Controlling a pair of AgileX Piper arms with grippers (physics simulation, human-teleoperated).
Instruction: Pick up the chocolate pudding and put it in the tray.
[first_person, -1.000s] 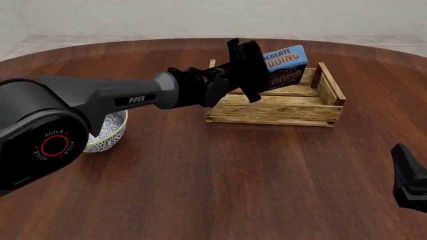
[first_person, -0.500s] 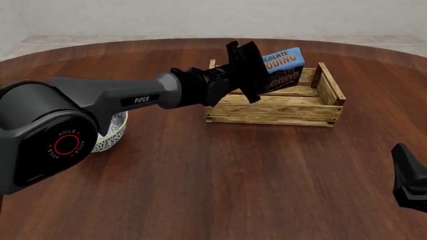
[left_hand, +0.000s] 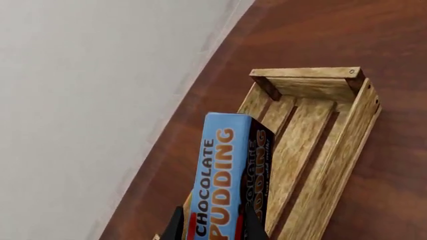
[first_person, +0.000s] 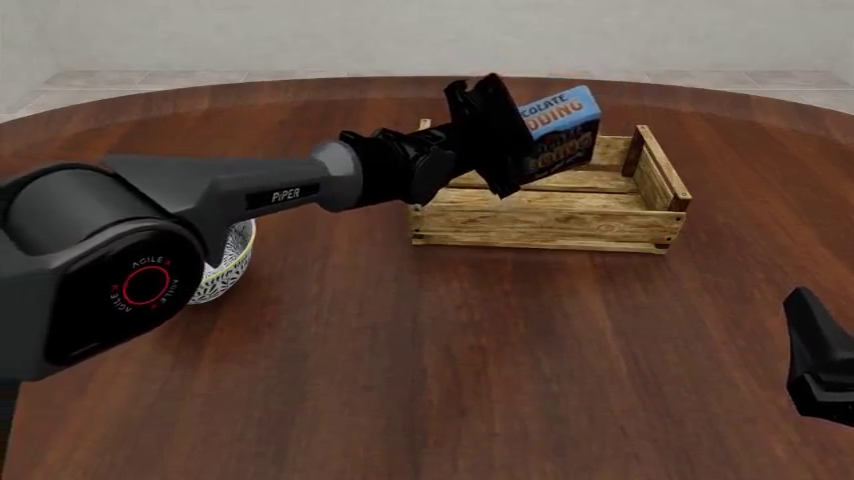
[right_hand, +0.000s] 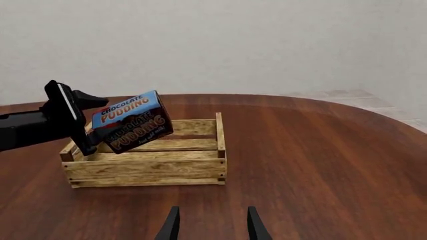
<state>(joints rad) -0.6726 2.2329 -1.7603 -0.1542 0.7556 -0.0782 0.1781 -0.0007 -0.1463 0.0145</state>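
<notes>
Big round table (first_person: 441, 360), dark reddish-brown wood w/ visible grain, edge curving round at the far side. Two things sit directly on it. Light-wood slatted tray (first_person: 547, 225) towards the far side, a bit right of centre, flat on the tabletop w/ corner posts upright (slats show clearly in the left wrist view (left_hand: 303, 150); also (right_hand: 150, 170)). Grey-patterned round bowl (first_person: 220, 265) on the left, well apart from the tray, mostly hidden behind the left arm.

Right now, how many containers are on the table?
2: the wooden tray at the far middle, under the pudding box held by the left pincer, and a patterned bowl half-hidden behind the left arm.
</notes>
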